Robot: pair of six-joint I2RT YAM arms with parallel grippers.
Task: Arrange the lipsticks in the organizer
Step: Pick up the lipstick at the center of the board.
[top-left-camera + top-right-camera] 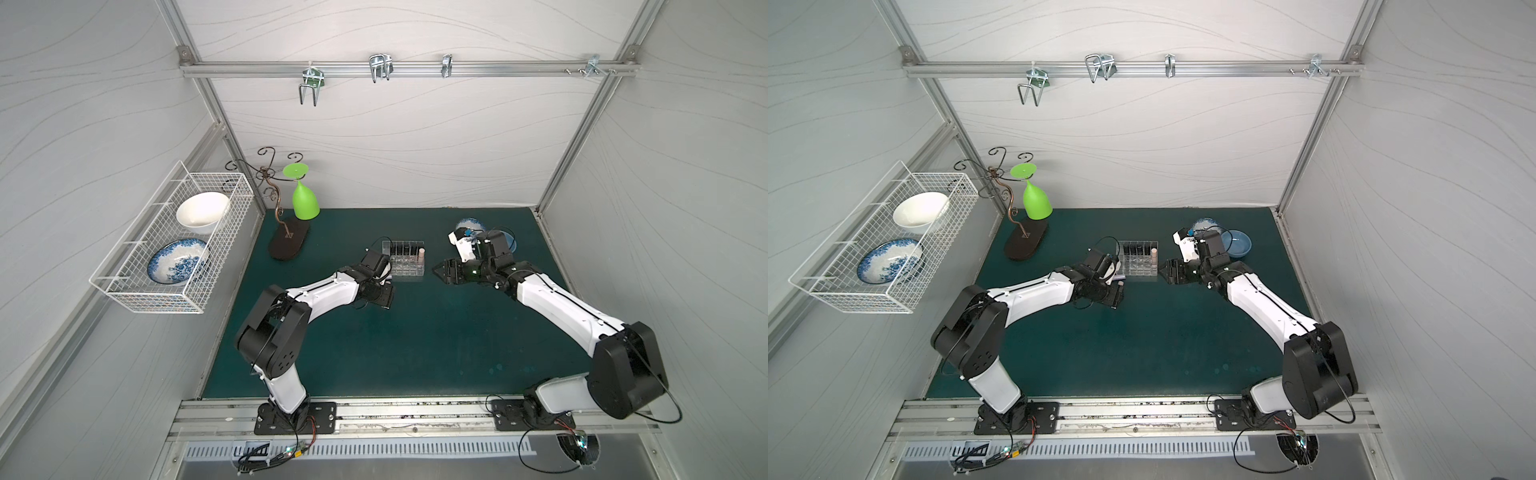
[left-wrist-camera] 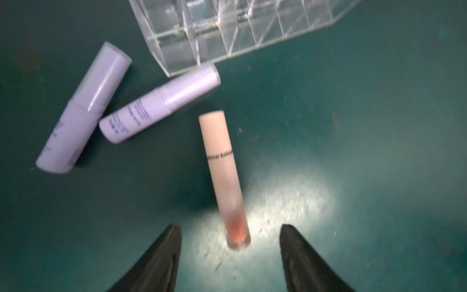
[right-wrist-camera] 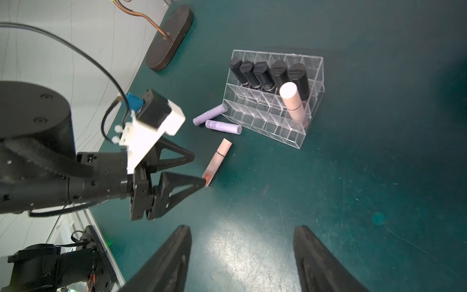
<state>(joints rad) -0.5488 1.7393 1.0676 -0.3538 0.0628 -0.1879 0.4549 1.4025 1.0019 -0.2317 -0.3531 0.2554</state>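
Three lipsticks (image 2: pixel 156 106) lie loose on the table (image 3: pixel 353 202), just beside the organizer (image 3: pixel 278 132) on its side facing the left edge. Two are lilac tubes (image 3: pixel 223 126), touching or nearly so, and one of them has its end close against the organizer's corner. The third is a pink tube (image 2: pixel 219 161), a little nearer the front edge. The organizer sits toward the far edge, about midway between the side edges. Five black tubes (image 3: pixel 262 73) stand upright in its back row, and a second pink one (image 3: pixel 293 103) stands in a cell at the end nearest the right edge. The left claw (image 3: pixel 199 169) is low and spread wide, with the clear end of the loose pink tube inside its gap but not gripped. The right claw (image 3: pixel 242 227) hovers wide and empty off the organizer's right side. The main risk, I judge, is the grip: closing on that slick round tip instead of the body could squirt the tube out. It could also let the tube swing, so that it meets a cell wall aslant and jams. A careless sweep of the arm could roll the lilac tubes away, or nudge the light organizer and topple the tall pink one.
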